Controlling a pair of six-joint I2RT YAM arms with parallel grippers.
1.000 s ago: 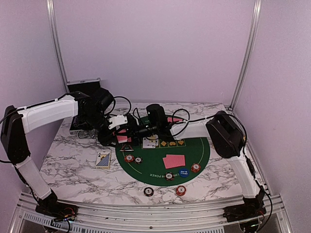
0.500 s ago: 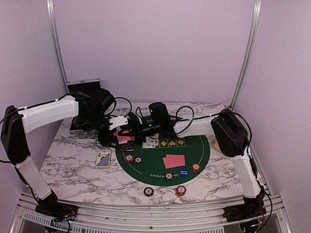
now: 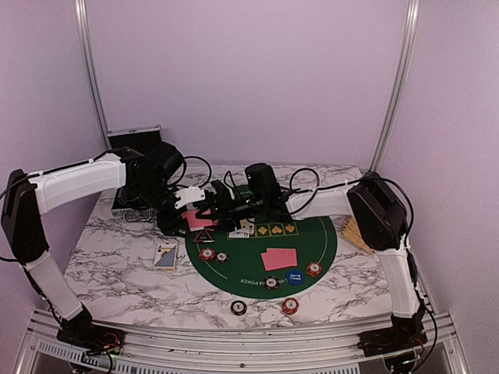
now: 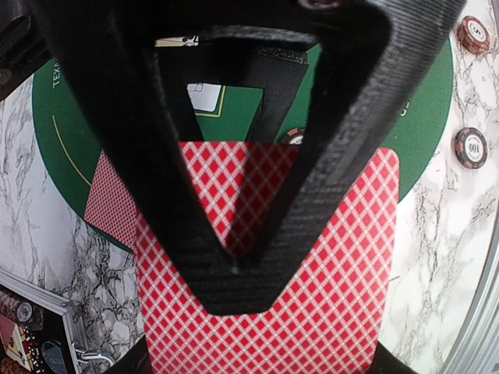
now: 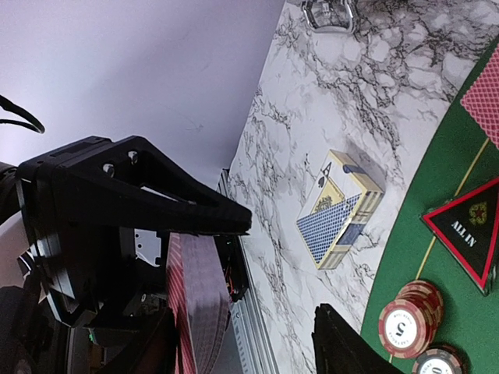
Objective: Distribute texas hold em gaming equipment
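Note:
My left gripper (image 3: 195, 209) is shut on a deck of red-backed cards (image 4: 265, 312) and holds it above the green mat's (image 3: 316, 234) left edge. My right gripper (image 5: 243, 335) is open, level with that deck (image 5: 195, 304), which stands between its fingers close to the left one. It meets the left gripper in the top view (image 3: 218, 204). Two face-down cards (image 3: 279, 258), chip stacks (image 3: 207, 253) (image 3: 313, 269), a blue button (image 3: 294, 276) and the black triangular marker (image 3: 204, 237) lie on the mat. Two chips (image 3: 238, 307) (image 3: 290, 305) lie on the marble.
A blue card box (image 3: 166, 255) lies on the marble left of the mat, also in the right wrist view (image 5: 339, 206). The open silver-edged case (image 3: 132, 140) stands at the back left. A tan fan-shaped thing (image 3: 355, 234) lies by the mat's right edge.
My right gripper has moved slightly right beside the deck held in my left gripper, and its elbow has swung right. The left gripper has stayed put with the deck.

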